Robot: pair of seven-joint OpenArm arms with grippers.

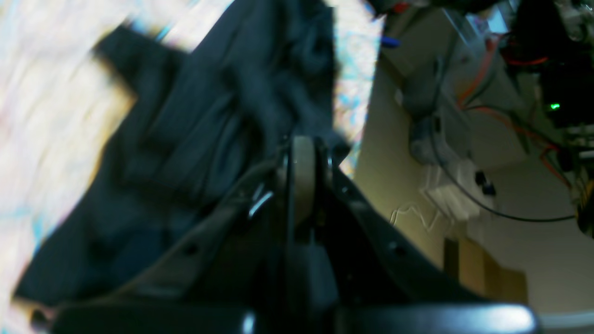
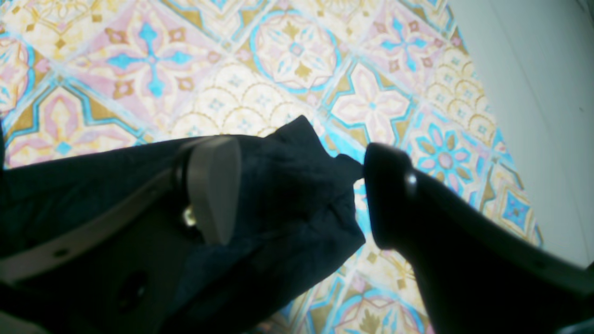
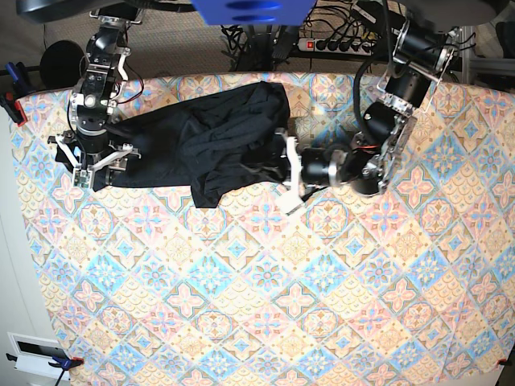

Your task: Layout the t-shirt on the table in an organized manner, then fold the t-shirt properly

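On the desk (image 3: 241,322) the shirt (image 3: 217,141) lies crumpled near the far edge, neither spread nor folded, the left claw (image 3: 288,173) shut above its hem, the right claw (image 3: 92,165) apart over a sleeve end.

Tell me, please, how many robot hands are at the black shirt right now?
2. The right hand stands open around a sleeve end of the thin black long-sleeved shirt, at the base view's left; the left hand is shut at its opposite edge, mid-table.
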